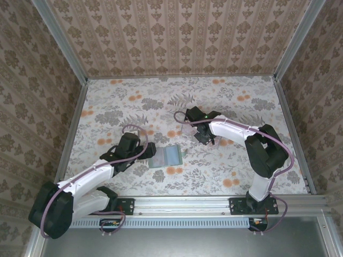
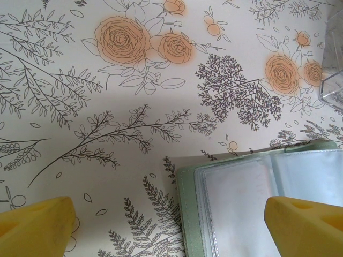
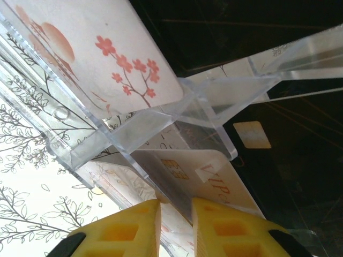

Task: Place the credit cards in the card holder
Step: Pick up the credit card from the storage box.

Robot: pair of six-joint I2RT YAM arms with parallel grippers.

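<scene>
The card holder [image 1: 167, 157] lies open on the flowered table, a sage-green wallet with clear pockets. In the left wrist view the card holder [image 2: 252, 203] sits low and right, its left edge between my spread fingers. My left gripper [image 2: 171, 230] is open and holds nothing; from above, the left gripper [image 1: 141, 150] is just left of the wallet. My right gripper [image 3: 177, 214] is at the clear stand [image 3: 161, 118], still slightly open and closing on the lower edge of a pale credit card [image 3: 214, 171] with a gold chip. A second credit card [image 3: 107, 53], printed with blossoms, stands in the stand's upper slot.
The clear stand [image 1: 188, 127] sits at mid table, right of and beyond the wallet, with the right gripper [image 1: 200, 133] over it. Black cards [image 3: 289, 139] fill its right side. A corner of the stand [image 2: 335, 80] shows beyond the wallet. Patterned walls enclose the table.
</scene>
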